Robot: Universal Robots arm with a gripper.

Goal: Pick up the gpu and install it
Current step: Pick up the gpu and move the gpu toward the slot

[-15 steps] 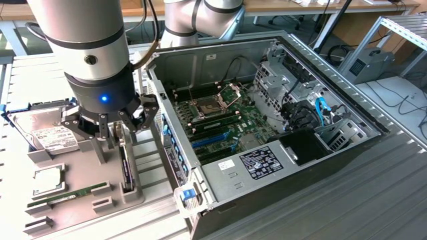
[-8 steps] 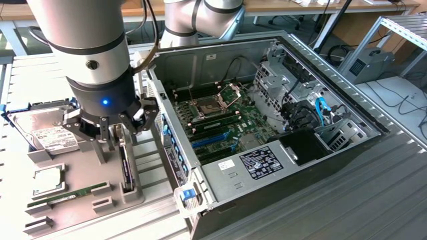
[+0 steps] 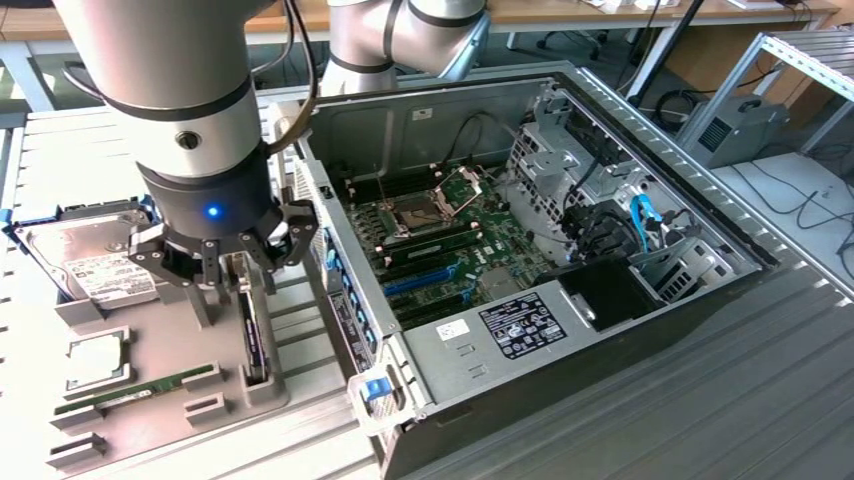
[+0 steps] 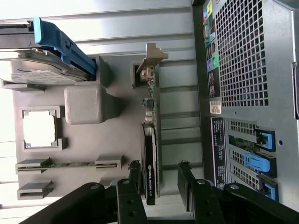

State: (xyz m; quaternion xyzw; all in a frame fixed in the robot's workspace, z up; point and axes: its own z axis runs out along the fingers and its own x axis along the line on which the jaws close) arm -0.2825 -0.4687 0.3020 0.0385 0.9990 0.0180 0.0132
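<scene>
Black and thin, the gpu (image 4: 150,158) stands on edge in a slot of the grey holder (image 4: 117,144) on the desk (image 3: 747,400), just beside the open computer case (image 3: 461,345). Its long axis runs parallel to the case's side wall, with the silver bracket (image 4: 150,58) at the end away from the pincer (image 4: 159,191). The pincer hangs directly over the card's black end, partway open, its fingers (image 4: 128,200) flanking the two flat faces, so the card sits in the gap, nearer one finger and not pinched.
</scene>
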